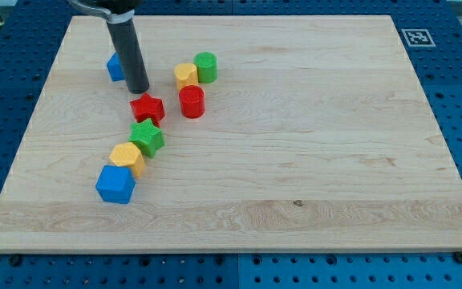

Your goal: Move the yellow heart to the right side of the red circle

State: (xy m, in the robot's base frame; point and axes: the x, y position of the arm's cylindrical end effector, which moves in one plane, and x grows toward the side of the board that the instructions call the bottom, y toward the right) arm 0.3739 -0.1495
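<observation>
The yellow heart (186, 75) lies left of centre near the view's top, touching the green circle (205, 67) on its right. The red circle (192, 102) stands just below the heart, close to it. My tip (137, 90) rests on the board to the left of the heart and the red circle, just above the red star (147, 107). A blue block (115, 67) is partly hidden behind the rod on its left.
A green star (147, 137), a yellow hexagon-like block (127, 158) and a blue cube (115, 184) run in a diagonal line down toward the view's left. The wooden board (311, 160) lies on a blue pegboard table.
</observation>
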